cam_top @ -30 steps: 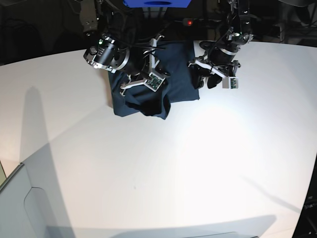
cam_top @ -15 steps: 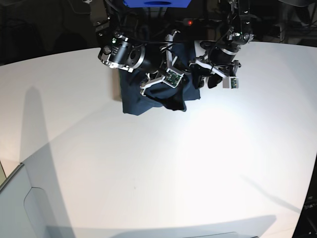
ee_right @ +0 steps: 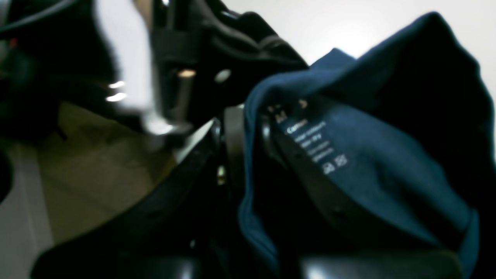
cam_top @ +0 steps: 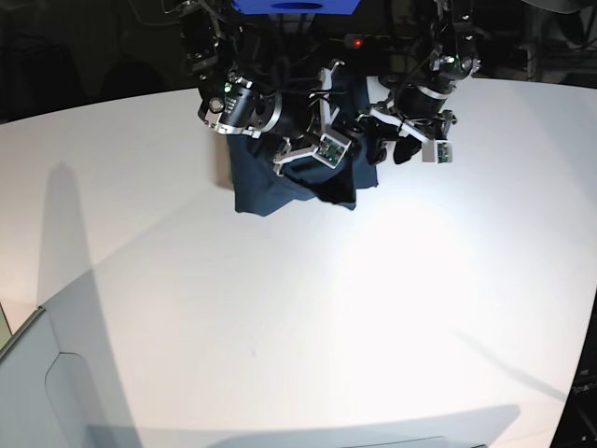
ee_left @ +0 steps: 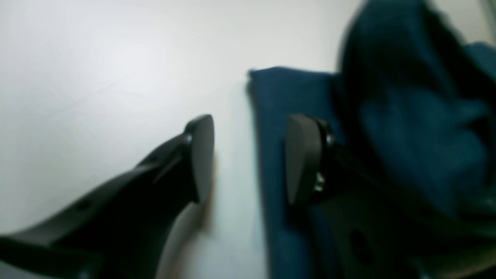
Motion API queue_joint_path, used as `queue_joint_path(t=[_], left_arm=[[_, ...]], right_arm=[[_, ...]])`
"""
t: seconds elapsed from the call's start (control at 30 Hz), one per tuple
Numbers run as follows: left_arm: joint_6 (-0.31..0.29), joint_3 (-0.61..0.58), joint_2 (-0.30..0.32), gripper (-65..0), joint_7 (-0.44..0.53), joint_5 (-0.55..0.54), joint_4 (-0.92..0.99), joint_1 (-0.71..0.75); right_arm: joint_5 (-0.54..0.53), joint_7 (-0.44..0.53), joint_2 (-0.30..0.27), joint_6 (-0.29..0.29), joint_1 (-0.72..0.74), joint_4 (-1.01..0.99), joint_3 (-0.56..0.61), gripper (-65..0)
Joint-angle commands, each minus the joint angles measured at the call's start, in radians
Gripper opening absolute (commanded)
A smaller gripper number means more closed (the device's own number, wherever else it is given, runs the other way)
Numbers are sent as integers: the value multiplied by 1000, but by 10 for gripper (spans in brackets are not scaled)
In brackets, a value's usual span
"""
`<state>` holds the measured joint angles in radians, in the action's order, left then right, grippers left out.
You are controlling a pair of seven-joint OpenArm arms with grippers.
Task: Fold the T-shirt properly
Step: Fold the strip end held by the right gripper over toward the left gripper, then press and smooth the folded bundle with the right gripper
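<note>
The dark navy T-shirt point(cam_top: 266, 187) lies bunched at the far side of the white table point(cam_top: 326, 308). My right gripper point(cam_top: 312, 168) hangs over it, shut on a raised fold. In the right wrist view the cloth point(ee_right: 379, 162) is pinched between the jaws of the right gripper point(ee_right: 248, 147), with small white label print point(ee_right: 314, 143) beside them. My left gripper point(cam_top: 382, 147) stands open at the shirt's right edge. In the left wrist view one finger point(ee_left: 201, 155) hangs over bare table, the other finger point(ee_left: 302, 159) over the T-shirt point(ee_left: 407, 135); nothing is gripped by the left gripper point(ee_left: 252, 159).
A blue box point(cam_top: 294, 6) and dark robot bases sit behind the shirt at the table's far edge. A pale panel point(cam_top: 37, 392) juts in at the bottom left corner. A red light point(cam_top: 356, 43) glows at the back.
My right gripper has carried the held fold to the right and farther back, towards the left gripper, and the shirt bundle has shifted with it. The left arm has barely moved.
</note>
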<state>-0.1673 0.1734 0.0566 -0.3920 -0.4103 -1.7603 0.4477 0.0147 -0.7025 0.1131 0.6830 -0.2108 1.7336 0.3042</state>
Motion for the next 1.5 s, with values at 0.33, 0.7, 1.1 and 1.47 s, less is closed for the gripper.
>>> queue_joint_path(t=[0.33, 0.7, 1.1, 1.47], left_arm=[[-2, 119, -1, -361, 24, -9, -95, 76], [-2, 193, -7, -361, 24, -9, -109, 78], [-2, 196, -7, -361, 24, -9, -108, 75], [-2, 243, -7, -361, 26, -9, -109, 75]], right_arm=[[-28, 22, 7, 15, -17, 164, 5, -649], [-26, 30, 10, 15, 9, 50, 34, -649], [-28, 24, 9, 15, 30, 4, 34, -402], [-26, 24, -82, 15, -43, 257, 6, -232]])
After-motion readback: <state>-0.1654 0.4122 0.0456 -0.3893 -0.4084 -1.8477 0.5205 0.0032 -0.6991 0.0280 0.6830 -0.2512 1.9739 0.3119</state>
